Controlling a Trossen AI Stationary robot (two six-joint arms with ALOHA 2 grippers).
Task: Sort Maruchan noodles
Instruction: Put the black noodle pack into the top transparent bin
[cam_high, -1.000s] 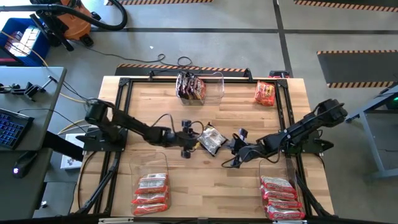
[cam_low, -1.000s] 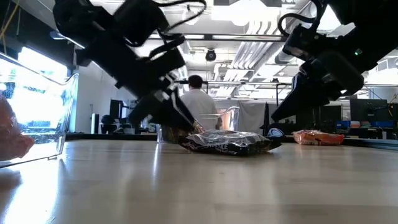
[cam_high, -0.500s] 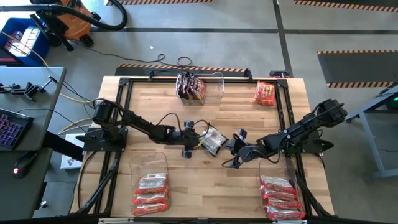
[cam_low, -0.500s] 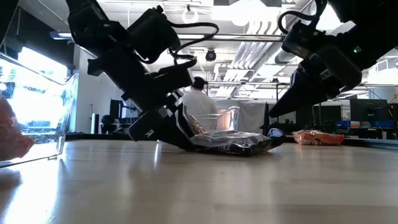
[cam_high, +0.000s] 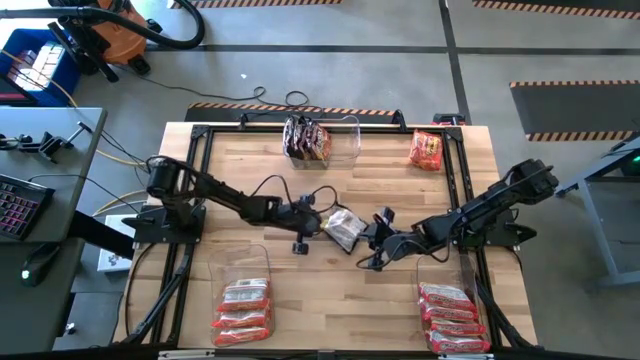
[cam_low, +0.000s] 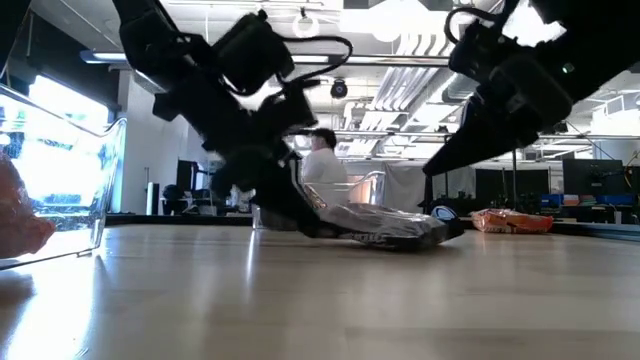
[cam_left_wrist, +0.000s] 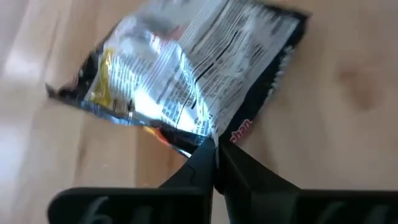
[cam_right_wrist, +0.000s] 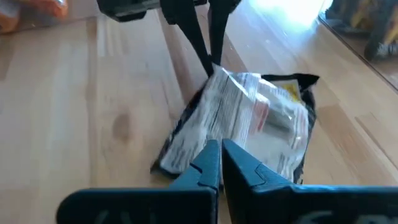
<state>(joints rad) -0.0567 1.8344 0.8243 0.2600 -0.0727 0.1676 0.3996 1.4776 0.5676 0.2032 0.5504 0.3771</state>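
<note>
Black-silver noodle packet (cam_high: 343, 228) at table centre, pinched by the left gripper (cam_high: 322, 226).
Right gripper (cam_high: 377, 229) closed, empty; one orange packet (cam_high: 426, 149) lies loose; three clear bins (cam_high: 349, 140).

A black-silver packet (cam_high: 344, 228) lay near the table's middle, crumpled, its printed back upward and one edge pinched in the left gripper (cam_high: 322, 224). Other dark packets (cam_high: 305, 140) stood in the far bin, and one orange packet (cam_high: 426, 150) lay flat at the far right corner. Red-and-white packets (cam_high: 243, 308) filled the near left bin in a row, and red ones (cam_high: 454, 318) the near right bin.
</note>
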